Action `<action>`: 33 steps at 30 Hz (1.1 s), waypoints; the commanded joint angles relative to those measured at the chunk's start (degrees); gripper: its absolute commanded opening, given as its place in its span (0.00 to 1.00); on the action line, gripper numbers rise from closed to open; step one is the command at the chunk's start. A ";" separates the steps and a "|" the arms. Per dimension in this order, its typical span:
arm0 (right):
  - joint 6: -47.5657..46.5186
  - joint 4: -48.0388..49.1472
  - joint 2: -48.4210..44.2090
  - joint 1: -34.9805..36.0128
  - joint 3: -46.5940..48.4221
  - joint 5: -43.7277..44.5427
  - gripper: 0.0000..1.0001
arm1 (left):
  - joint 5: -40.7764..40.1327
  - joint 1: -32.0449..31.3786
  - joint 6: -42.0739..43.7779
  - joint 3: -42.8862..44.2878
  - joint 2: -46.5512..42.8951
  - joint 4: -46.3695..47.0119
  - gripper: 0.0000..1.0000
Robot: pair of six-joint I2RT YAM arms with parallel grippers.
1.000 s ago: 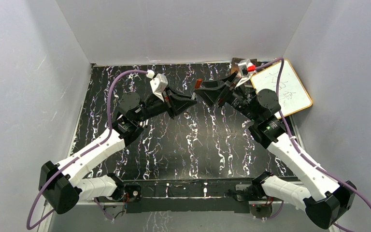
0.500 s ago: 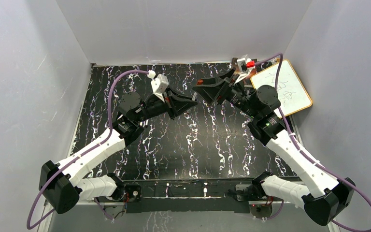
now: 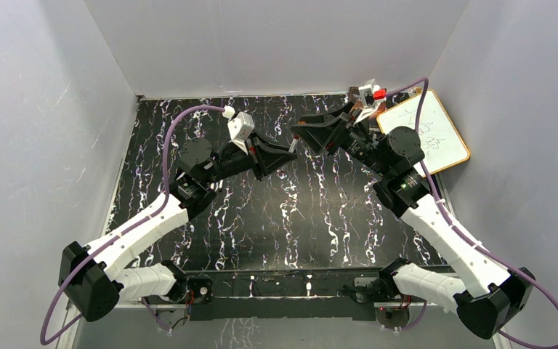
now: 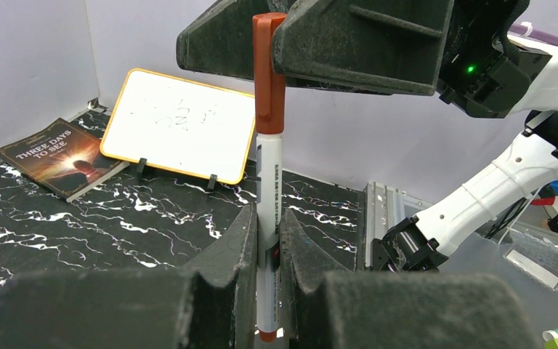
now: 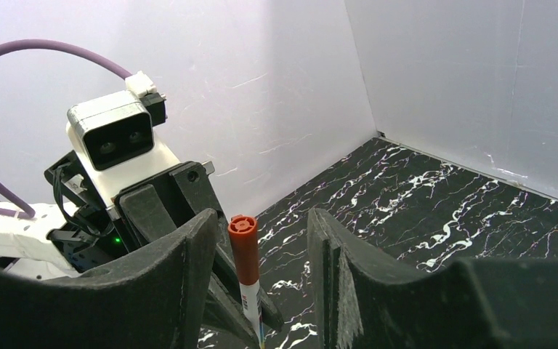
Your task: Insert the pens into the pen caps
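My left gripper (image 4: 267, 247) is shut on a white pen (image 4: 269, 182) and holds it upright above the table. A reddish-brown cap (image 4: 269, 73) sits on the pen's top end. My right gripper (image 5: 261, 218) is open around that cap (image 5: 244, 251): its jaws stand apart, with a clear gap on the right side. In the top view the left gripper (image 3: 288, 150) and right gripper (image 3: 299, 129) meet tip to tip at the back middle of the table. The other pens and caps are out of view.
A small whiteboard with a yellow frame (image 3: 429, 134) stands at the back right, also in the left wrist view (image 4: 182, 123). A dark book (image 4: 62, 156) lies beside it. White walls enclose the black marbled table (image 3: 283, 218).
My right gripper has turned at the wrist and is closing its jaws on the cap, which stays on the pen. The left gripper has hardly moved.
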 commanded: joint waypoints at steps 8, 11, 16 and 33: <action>-0.01 3.70 0.79 -0.26 2.62 -1.23 0.34 | 0.99 -0.18 0.52 1.88 -1.43 1.05 0.00; 0.33 3.67 0.72 -0.32 2.38 -1.69 0.20 | 0.86 -0.18 0.68 1.89 -1.68 0.55 0.00; 0.30 3.01 -0.07 -0.26 1.95 -1.96 0.00 | 0.13 -0.16 0.64 1.92 -2.05 0.43 0.00; -2.00 -4.85 -1.66 -0.31 -1.44 -3.35 0.00 | -4.19 -0.19 2.76 5.91 -1.06 -3.51 0.00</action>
